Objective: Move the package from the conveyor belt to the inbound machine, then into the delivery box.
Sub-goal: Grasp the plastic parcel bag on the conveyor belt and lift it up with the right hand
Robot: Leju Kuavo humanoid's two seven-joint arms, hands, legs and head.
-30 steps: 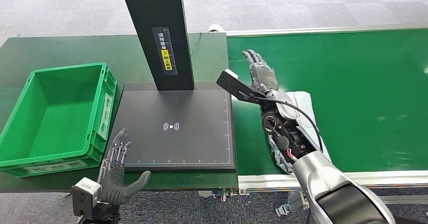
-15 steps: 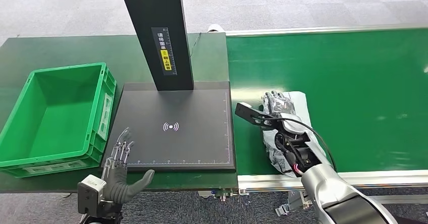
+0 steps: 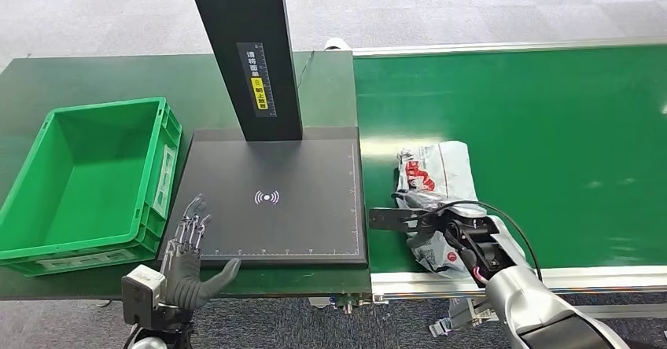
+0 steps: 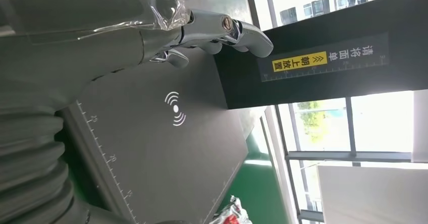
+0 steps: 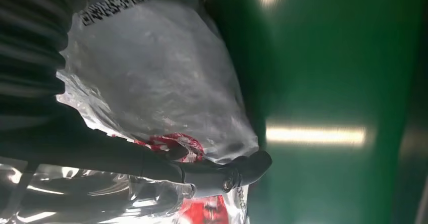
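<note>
The package, a crumpled white plastic bag with red print, lies on the green conveyor belt close to its near edge. My right hand is down on the bag's near half. In the right wrist view its dark fingers curl around the bag, which presses against the palm. The inbound machine's black plate with a white wave mark sits left of the belt, under a black post. My left hand is held up, fingers spread and empty, at the plate's front left corner; its fingers reach over the plate.
The green delivery box stands empty on the dark green table, left of the plate. The belt's metal side rail runs along the near edge. Grey carpet lies beyond the table and belt.
My right hand came down from above the belt onto the package, then drew back to its near half and closed on it. The left hand barely moved.
</note>
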